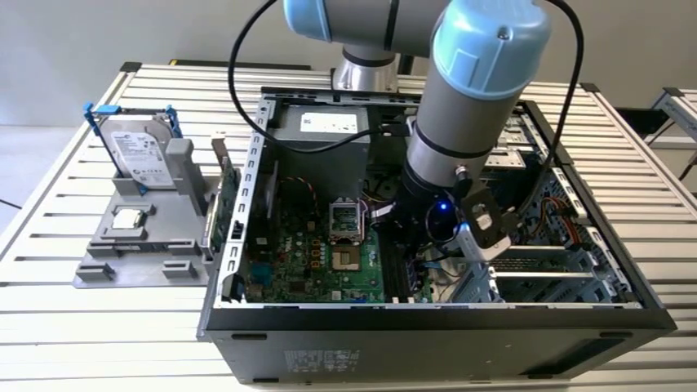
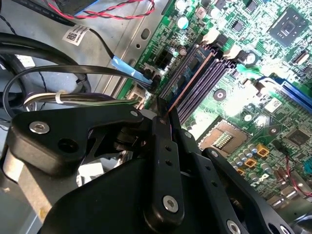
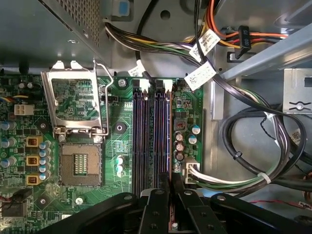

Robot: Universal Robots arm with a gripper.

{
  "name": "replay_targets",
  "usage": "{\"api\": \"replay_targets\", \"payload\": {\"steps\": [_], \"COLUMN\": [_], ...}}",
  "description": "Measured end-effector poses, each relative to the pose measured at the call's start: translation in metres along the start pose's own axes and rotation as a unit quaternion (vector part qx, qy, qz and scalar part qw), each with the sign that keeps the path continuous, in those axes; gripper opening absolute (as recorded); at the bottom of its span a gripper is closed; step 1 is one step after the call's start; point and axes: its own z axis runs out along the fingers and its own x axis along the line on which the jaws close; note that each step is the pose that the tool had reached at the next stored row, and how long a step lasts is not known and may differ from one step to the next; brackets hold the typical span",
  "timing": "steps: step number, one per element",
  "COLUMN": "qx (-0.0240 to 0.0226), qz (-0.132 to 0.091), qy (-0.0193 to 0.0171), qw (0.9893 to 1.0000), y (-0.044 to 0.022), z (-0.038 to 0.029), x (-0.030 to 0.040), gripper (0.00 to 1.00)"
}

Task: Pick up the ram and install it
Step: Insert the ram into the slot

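Note:
The ram (image 2: 190, 83) shows edge-on as a thin brown line running along the dark memory slots (image 3: 141, 141) of the motherboard. My gripper (image 2: 165, 121) has its black fingers shut on the ram's near end. In the first wrist view the ram (image 3: 169, 146) lines up with the outermost slot, next to the capacitors, and the gripper (image 3: 169, 192) stands over that slot's end. I cannot tell whether the stick is pressed fully into the slot. In the exterior view the arm reaches down into the open computer case (image 1: 436, 314), the wrist covering only part of the slots.
An open processor socket (image 3: 80, 163) lies beside the slots. Cable bundles (image 3: 243, 161) crowd the other side. Outside the case, at the exterior view's left, a grey fixture (image 1: 130, 261) carries a hard drive (image 1: 142, 155) and a green expansion card (image 1: 228, 208).

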Motion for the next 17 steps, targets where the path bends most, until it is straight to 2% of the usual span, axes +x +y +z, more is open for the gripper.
{"api": "replay_targets", "payload": {"steps": [17], "qx": [-0.0008], "qz": [0.000], "qy": [0.0002], "qw": [1.0000], "y": [0.0007], "z": [0.0011], "x": [0.0002], "gripper": [0.00]}}
